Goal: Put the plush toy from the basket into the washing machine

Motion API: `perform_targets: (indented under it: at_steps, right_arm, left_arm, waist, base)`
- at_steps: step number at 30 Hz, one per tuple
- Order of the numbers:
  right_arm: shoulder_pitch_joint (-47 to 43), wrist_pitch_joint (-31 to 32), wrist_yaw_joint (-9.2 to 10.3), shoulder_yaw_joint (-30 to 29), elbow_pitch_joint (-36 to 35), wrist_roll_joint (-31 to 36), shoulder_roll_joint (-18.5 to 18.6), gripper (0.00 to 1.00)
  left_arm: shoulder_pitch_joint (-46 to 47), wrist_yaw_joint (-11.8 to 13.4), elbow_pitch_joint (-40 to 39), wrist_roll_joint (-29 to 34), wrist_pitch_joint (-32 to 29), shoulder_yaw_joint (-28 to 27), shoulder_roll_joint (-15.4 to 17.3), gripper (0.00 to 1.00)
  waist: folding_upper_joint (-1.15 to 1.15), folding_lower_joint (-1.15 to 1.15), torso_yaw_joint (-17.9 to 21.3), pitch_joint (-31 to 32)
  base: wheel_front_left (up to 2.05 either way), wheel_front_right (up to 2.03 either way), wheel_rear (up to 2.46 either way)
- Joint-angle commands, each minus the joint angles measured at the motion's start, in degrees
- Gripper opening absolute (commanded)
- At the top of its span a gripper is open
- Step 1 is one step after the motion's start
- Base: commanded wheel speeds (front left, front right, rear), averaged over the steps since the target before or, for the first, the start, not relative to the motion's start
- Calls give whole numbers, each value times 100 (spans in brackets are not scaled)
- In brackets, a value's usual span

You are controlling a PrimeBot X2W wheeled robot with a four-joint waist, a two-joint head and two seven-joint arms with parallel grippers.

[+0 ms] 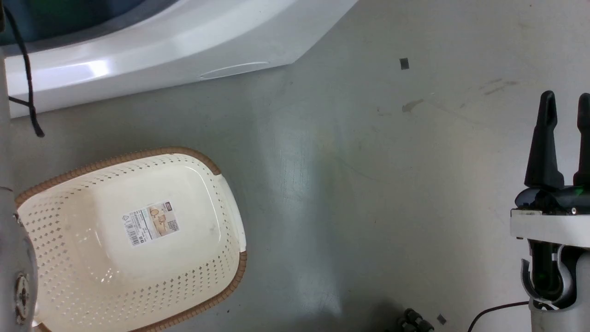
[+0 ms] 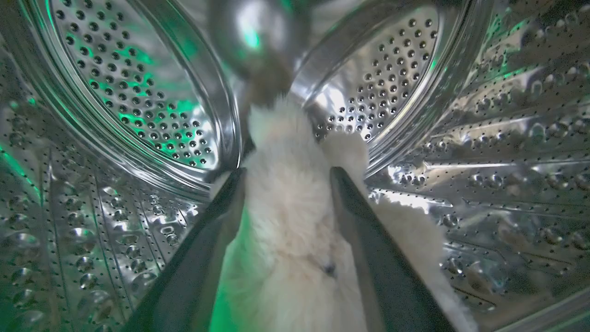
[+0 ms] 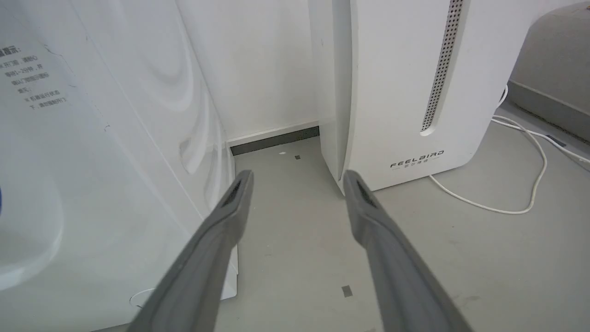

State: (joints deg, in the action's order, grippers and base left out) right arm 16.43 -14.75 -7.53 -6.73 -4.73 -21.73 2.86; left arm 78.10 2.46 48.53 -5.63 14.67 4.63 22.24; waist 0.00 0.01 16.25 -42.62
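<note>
In the left wrist view my left gripper (image 2: 288,174) is deep inside the washing machine's shiny steel drum (image 2: 138,92). Its fingers are spread wide, and the fluffy cream plush toy (image 2: 290,216) lies between them on the drum wall. The head view shows the basket (image 1: 230,281) on the floor at lower left, with nothing in it but the paper label (image 1: 151,222). The washing machine's white body (image 1: 138,50) runs along the top. My right gripper (image 1: 566,99) stands open at the right edge, holding nothing, and appears again as the right gripper (image 3: 297,177) over bare floor.
A plain white FEELBAIRD appliance (image 3: 405,92) stands by the wall to the right of the washer's side panel (image 3: 92,138). A white cable (image 3: 530,184) loops on the floor beside it. A black cable (image 1: 27,69) hangs at the far left.
</note>
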Motion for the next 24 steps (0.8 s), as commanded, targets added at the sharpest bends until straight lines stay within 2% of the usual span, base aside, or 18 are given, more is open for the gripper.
perform_targets:
  at_steps: [1, 6, 13, 24]
  right_arm:
    - [100, -25, 4, 4, -7, 14, 1, 100]
    - [48, -25, 4, -27, 31, 65, 1, 100]
    - [-244, -25, 4, -54, 83, 252, 1, 100]
    - [-732, -25, 4, -233, 85, 634, 1, 100]
  left_arm:
    - [-18, 41, -58, 31, 33, -5, -17, 100]
    - [-524, 172, -304, -26, 33, -124, -182, 100]
    - [-1721, 364, -923, 38, 33, -195, -463, 100]
    - [-3472, 598, -2266, 215, 33, -224, -1074, 100]
  waist:
    - [0, -1, -39, 54]
    - [0, -1, -188, 338]
    - [0, -1, -440, 994]
    - [0, -1, -998, 1940]
  base:
    - [0, 0, 0]
    - [0, 0, 0]
    - [0, 0, 0]
    - [0, 0, 0]
